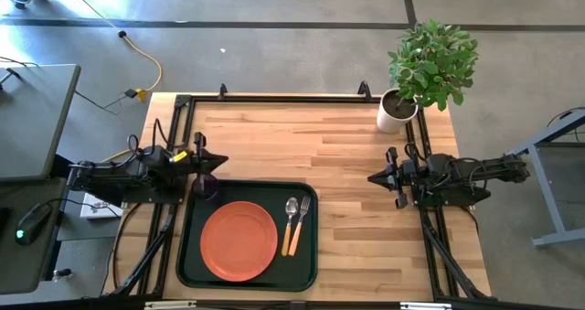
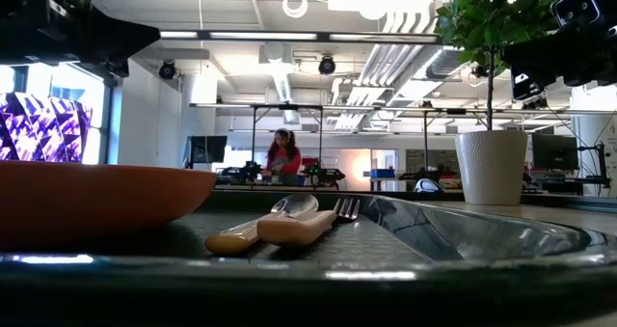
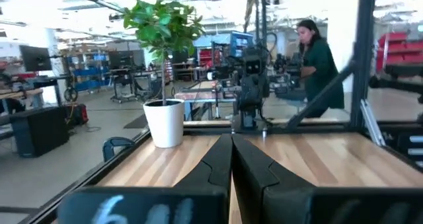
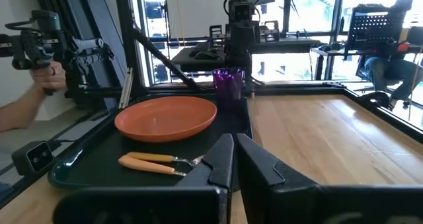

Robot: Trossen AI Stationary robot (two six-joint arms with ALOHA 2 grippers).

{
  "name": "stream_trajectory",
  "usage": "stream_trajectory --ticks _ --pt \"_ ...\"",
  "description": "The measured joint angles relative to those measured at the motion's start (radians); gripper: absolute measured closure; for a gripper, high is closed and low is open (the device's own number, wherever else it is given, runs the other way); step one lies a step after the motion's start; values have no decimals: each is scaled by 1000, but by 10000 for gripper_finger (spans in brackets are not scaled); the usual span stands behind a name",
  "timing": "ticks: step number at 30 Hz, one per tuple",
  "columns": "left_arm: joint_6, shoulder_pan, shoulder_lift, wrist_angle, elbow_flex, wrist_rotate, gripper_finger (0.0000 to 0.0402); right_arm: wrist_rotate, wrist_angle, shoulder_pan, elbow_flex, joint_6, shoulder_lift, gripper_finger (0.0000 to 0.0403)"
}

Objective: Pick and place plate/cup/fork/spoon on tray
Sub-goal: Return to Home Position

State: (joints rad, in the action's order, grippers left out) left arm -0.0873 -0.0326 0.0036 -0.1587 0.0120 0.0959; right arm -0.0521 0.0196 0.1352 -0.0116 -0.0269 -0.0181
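Note:
The dark tray (image 1: 187,255) lies at the table's near left. On it the orange-red plate (image 1: 238,240) lies flat, with the spoon (image 1: 289,224) and the fork (image 1: 300,220) side by side to its right. The dark purple cup (image 1: 205,187) stands upright in the tray's far left corner and also shows in the right wrist view (image 4: 229,85). My left gripper (image 1: 222,161) hovers just beyond the cup, fingers shut (image 3: 231,151) and empty. My right gripper (image 1: 372,176) hovers over bare table to the right of the tray, fingers shut (image 4: 234,151) and empty.
A white plant pot (image 1: 397,113) with a leafy plant stands at the table's far right corner. Bare wood lies between the tray and my right gripper. A person's hand (image 4: 26,98) holding a dark device shows beyond the table's near side.

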Motion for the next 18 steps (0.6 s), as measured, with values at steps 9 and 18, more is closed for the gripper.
stream_trajectory --ticks 9,18 --pt "79 0 0 -20 0 64 401 0 0 0 0 0 0 391" --pt "182 0 1 131 0 43 401 0 0 0 0 0 0 391"
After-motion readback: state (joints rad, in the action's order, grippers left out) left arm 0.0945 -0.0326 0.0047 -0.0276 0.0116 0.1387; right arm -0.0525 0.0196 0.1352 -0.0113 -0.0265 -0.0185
